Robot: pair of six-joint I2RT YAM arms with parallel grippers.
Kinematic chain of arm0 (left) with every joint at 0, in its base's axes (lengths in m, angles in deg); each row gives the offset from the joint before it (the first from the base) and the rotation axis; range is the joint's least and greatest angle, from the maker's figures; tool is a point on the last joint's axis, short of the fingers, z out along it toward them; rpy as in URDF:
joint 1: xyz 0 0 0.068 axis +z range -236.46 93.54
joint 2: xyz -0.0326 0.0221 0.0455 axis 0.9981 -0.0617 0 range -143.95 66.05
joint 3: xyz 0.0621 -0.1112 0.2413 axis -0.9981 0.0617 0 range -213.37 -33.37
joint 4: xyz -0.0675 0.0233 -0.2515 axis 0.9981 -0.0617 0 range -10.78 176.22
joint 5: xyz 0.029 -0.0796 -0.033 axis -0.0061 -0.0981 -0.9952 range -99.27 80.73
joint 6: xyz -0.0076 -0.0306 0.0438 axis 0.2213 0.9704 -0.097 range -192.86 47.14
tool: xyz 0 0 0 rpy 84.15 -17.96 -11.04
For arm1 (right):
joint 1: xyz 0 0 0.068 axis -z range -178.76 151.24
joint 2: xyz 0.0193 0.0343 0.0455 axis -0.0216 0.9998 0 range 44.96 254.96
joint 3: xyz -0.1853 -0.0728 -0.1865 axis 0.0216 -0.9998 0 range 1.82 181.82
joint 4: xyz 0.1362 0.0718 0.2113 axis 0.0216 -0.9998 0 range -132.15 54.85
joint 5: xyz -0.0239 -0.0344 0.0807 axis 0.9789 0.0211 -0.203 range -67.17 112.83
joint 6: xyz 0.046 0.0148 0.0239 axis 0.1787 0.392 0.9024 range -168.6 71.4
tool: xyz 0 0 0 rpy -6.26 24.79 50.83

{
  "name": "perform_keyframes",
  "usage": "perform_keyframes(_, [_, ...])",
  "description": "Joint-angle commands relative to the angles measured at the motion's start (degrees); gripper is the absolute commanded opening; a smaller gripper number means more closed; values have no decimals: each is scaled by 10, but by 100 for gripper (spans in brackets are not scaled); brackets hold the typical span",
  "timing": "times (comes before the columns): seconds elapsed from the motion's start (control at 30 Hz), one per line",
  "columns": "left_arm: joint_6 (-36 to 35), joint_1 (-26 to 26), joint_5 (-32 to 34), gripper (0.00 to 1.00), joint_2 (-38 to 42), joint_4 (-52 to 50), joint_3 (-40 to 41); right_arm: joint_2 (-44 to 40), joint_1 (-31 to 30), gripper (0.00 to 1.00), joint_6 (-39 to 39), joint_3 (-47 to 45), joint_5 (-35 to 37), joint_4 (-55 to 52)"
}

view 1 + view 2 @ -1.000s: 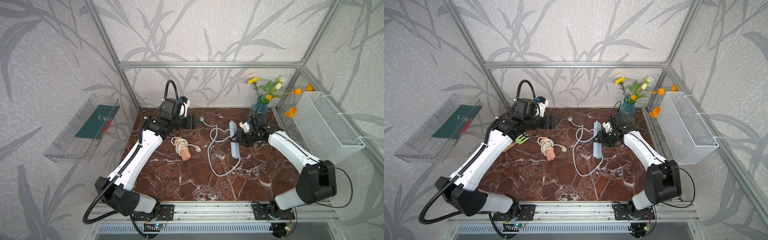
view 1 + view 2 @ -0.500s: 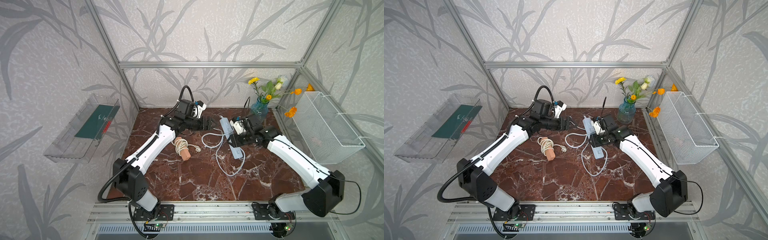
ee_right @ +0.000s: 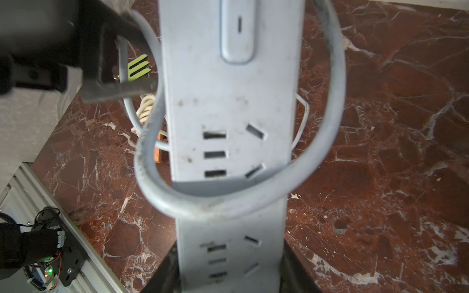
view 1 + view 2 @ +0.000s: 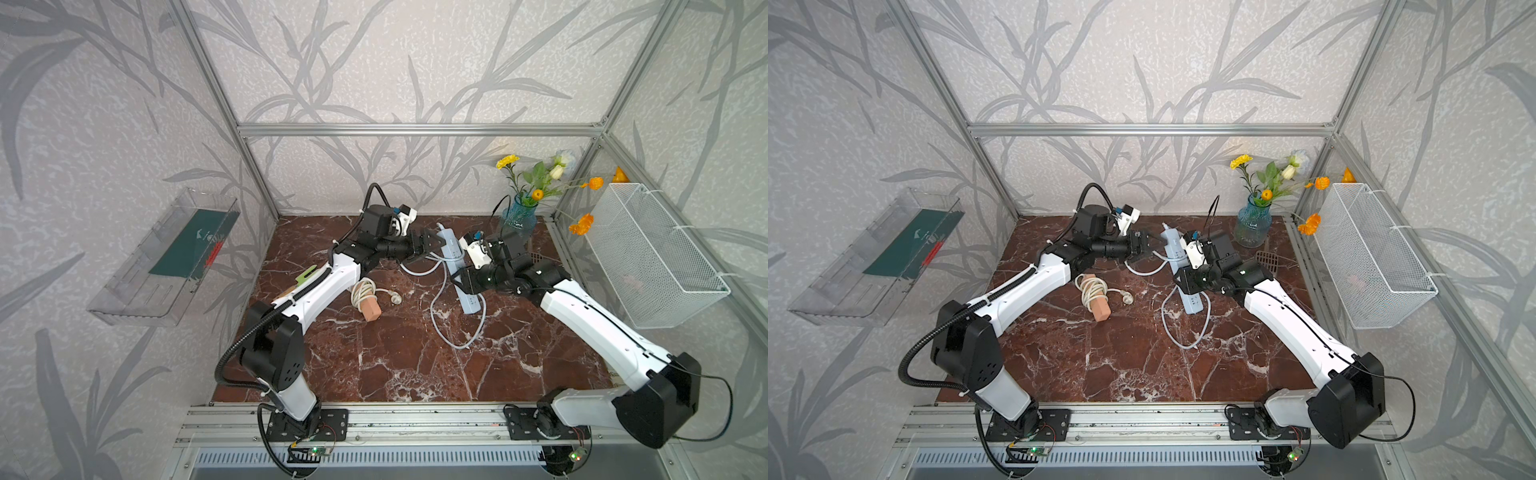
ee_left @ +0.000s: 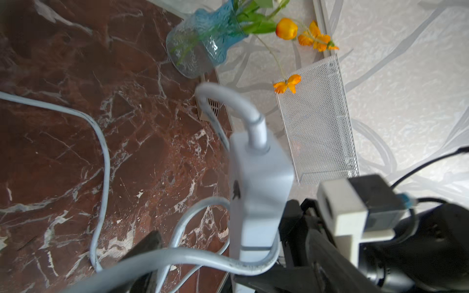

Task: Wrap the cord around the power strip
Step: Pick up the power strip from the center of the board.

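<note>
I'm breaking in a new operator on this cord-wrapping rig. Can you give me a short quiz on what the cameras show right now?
1. True or false: neither gripper touches the power strip.
2. In the right wrist view, how many times does the cord cross the strip's socket face? A: not at all. B: once. C: three times.
3. Which gripper's jaws stand open?

Key
1. False: the right gripper is shut on the strip.
2. B.
3. The left gripper.
</note>
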State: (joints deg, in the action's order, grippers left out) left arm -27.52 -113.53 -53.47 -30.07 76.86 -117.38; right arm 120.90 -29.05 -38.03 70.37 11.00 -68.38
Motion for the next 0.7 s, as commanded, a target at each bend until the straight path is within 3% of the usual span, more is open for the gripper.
perform_keyframes(0.0, [-53,-11,11,87,-17,-63,-84,-15,-31,28,-23,-2,36,82])
perform_keyframes(0.13, [-99,-31,10,77,-69,-175,-148,-5,-44,29,-16,-5,63,104])
perform_keyframes(0.27, [-180,-2,52,74,-27,-347,-203,10,-35,29,-23,9,134,71])
perform_keyframes(0.4, [-169,21,19,82,81,-306,-142,30,-11,29,-10,28,134,65])
perform_keyframes(0.47, [-101,17,-65,82,107,-205,-81,33,-19,29,-16,32,123,81])
perform_keyframes(0.5, [-76,15,-69,82,110,-166,-58,32,-25,29,-20,30,121,88])
perform_keyframes(0.53, [-71,14,-42,83,104,-155,-45,28,-36,29,-27,26,123,100])
perform_keyframes(0.67, [-120,11,51,82,16,-215,-126,4,-70,30,-40,-4,135,139])
